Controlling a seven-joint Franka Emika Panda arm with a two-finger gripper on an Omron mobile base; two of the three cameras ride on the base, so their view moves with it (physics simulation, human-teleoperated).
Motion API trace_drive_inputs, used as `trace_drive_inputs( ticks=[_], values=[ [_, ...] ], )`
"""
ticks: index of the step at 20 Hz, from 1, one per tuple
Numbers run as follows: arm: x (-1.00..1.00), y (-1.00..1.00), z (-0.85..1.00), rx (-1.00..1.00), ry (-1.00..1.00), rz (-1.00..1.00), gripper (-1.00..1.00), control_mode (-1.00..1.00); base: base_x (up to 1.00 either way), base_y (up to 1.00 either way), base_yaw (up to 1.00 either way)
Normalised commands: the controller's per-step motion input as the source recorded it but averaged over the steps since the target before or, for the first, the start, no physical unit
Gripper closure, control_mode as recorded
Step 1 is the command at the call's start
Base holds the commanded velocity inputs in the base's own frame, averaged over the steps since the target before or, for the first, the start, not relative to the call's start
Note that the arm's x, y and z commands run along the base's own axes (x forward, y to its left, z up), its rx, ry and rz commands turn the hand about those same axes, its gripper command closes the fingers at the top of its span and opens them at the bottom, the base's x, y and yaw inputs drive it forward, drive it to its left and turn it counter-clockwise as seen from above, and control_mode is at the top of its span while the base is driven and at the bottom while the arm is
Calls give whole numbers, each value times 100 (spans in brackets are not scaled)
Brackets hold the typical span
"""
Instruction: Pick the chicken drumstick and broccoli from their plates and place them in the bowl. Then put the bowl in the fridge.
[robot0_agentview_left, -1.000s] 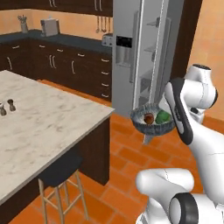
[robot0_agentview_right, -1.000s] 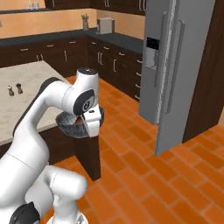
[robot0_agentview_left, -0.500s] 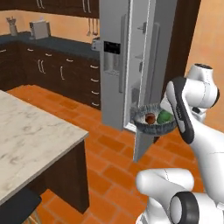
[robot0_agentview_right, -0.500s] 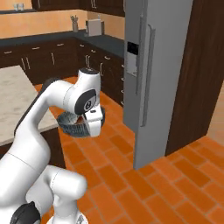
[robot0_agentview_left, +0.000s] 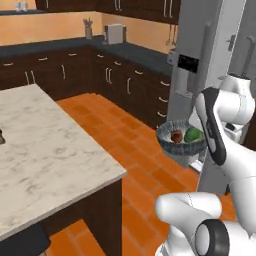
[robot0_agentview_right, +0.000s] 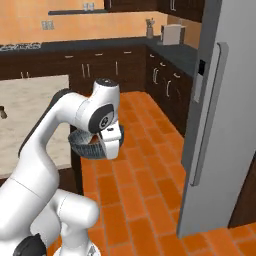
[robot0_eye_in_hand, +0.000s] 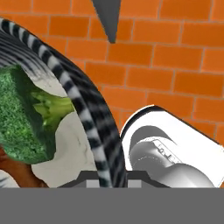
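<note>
The fridge (robot0_agentview_right: 220, 125) towers on the right, tall and grey, its door swung out toward the arm with the long handle (robot0_agentview_right: 205, 115) facing us. From the left camera the other, closed door (robot0_agentview_left: 200, 60) shows its dark dispenser panel (robot0_agentview_left: 191, 62), just behind the raised bowl. Dark cabinets (robot0_agentview_left: 75, 75) run along the back wall under a dark counter, with a pale toaster-like box (robot0_agentview_left: 115, 34) on top. The marble island (robot0_agentview_left: 45, 150) fills the near left, well apart from the fridge, with orange brick floor (robot0_agentview_right: 140, 165) between.

The bowl (robot0_agentview_left: 181, 141) hangs in the air over that floor, beside the fridge door. The gripper (robot0_agentview_right: 107, 142) is clamped tight on the bowl's ribbed rim. The left camera looks into the bowl: the reddish drumstick (robot0_agentview_left: 176, 136) and the green broccoli (robot0_agentview_left: 193, 134) lie side by side. From the right, the white arm hides the contents. The hand camera shows the broccoli (robot0_eye_in_hand: 24, 118) close up against the striped rim (robot0_eye_in_hand: 87, 118).
</note>
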Motion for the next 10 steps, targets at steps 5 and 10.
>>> trace_drive_inputs(
  ticks=[5,10],
  values=[
    [0,0,0,0,0,0,100,100,64,-74,64],
    [0,0,0,0,0,0,100,100,52,-73,64]
  ],
)
